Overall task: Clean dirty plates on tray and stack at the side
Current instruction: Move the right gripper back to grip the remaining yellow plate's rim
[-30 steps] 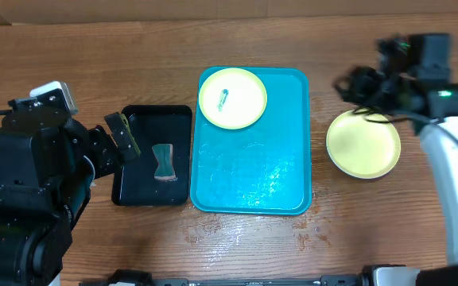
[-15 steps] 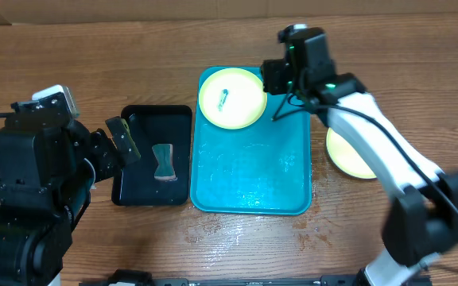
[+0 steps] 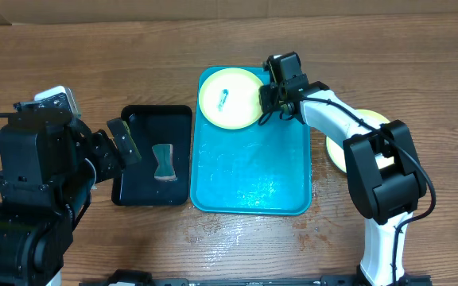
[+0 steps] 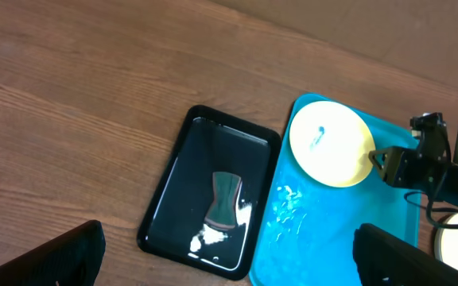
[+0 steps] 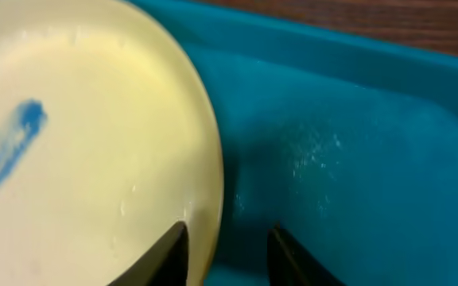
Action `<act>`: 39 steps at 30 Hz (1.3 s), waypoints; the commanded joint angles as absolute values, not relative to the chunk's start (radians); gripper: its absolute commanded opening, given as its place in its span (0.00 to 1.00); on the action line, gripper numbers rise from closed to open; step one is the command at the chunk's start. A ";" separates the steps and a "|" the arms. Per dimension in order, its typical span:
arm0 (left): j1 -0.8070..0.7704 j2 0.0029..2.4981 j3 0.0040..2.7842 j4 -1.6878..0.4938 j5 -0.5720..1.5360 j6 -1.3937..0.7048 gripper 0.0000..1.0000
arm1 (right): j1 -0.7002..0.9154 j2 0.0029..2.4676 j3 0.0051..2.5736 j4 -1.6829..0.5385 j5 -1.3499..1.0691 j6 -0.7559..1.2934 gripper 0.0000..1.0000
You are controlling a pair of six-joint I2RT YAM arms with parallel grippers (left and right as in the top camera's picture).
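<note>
A pale yellow-green plate (image 3: 230, 97) with a dark-blue smear lies in the far left corner of the turquoise tray (image 3: 253, 175). My right gripper (image 3: 265, 102) is at the plate's right edge. In the right wrist view its fingers (image 5: 227, 246) are open and straddle the rim of the plate (image 5: 78, 159), one over the plate and one over the tray (image 5: 356, 159). Another yellow-green plate (image 3: 335, 149) rests on the wood right of the tray, partly hidden by my right arm. No cyan plate shows. My left gripper (image 3: 123, 139) is open and empty above the black tub's left edge.
A black rectangular tub (image 3: 153, 131) stands left of the tray with a sponge (image 3: 163, 162) in it. The left wrist view shows the tub (image 4: 173, 199), the sponge (image 4: 226, 200), the tray (image 4: 332, 230) and the plate (image 4: 330, 143). Water glistens on the tray floor.
My right arm has swung left from the plate on the wood to the tray and come down at the right edge of the smeared plate. The left arm has not moved.
</note>
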State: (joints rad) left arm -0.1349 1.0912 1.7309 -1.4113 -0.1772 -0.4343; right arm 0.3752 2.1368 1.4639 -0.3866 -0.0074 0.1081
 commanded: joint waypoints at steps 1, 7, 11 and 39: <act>-0.131 1.092 1.748 -1.412 -0.190 -0.426 1.00 | 0.376 2.132 1.465 -0.461 -0.025 0.106 0.26; -0.131 1.092 1.748 -1.418 -0.191 -0.426 1.00 | 0.376 2.142 1.448 -0.510 -0.047 0.183 0.29; -0.131 1.092 1.748 -1.418 -0.191 -0.425 1.00 | 0.376 2.141 1.448 -0.535 -0.047 0.218 0.04; -0.131 1.140 1.739 -1.518 -0.101 -0.314 1.00 | 0.387 1.734 1.114 -0.731 -0.160 0.298 0.04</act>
State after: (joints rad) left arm -0.1349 1.1103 1.7309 -1.5040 -0.1562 -0.3904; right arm 0.3820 1.7325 1.2087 -0.8127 -0.1528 0.2836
